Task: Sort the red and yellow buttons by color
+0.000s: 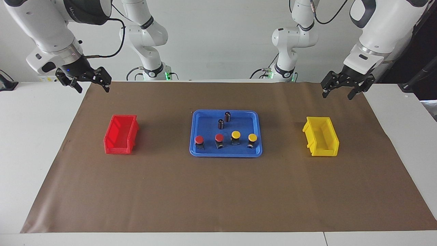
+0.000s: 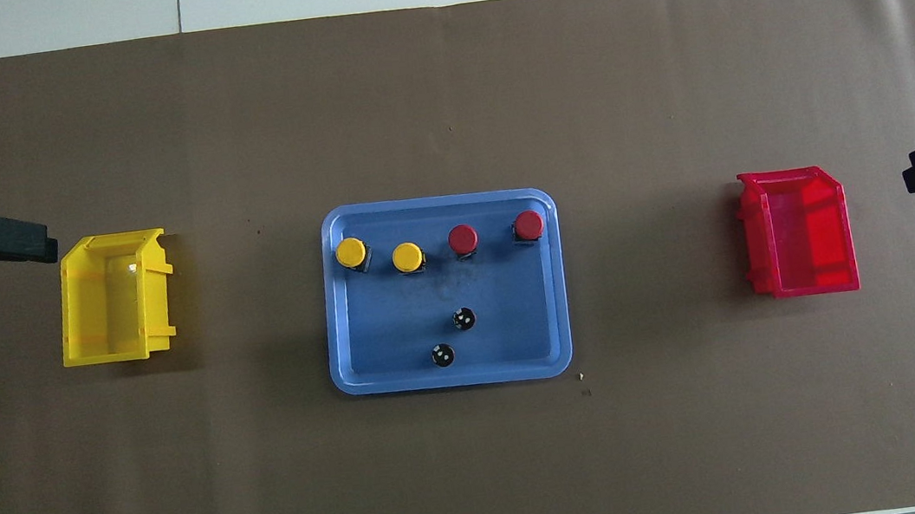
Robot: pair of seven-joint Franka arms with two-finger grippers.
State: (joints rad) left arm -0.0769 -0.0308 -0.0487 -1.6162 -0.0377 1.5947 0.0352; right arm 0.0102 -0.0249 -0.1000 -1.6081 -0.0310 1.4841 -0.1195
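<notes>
Four buttons stand in a row in the blue tray point(image 1: 225, 154), along its edge farthest from the robots. Two red buttons point(image 1: 199, 139) point(image 1: 219, 137) are toward the right arm's end, and two yellow buttons point(image 1: 235, 134) point(image 1: 252, 137) are toward the left arm's end. The overhead view shows the red pair point(image 2: 462, 239) point(image 2: 529, 225) and the yellow pair point(image 2: 350, 253) point(image 2: 407, 256). My right gripper point(image 1: 91, 87) hangs open and empty over the mat's edge near the red bin point(image 1: 117, 147). My left gripper point(image 1: 339, 94) hangs open and empty over the mat's edge near the yellow bin point(image 1: 324, 150).
Two dark capless cylinders point(image 1: 227, 117) point(image 1: 221, 123) stand in the tray, nearer to the robots than the buttons. The red bin point(image 2: 810, 288) and the yellow bin point(image 2: 107, 352) sit on a brown mat point(image 1: 218, 198), one at each end of the table.
</notes>
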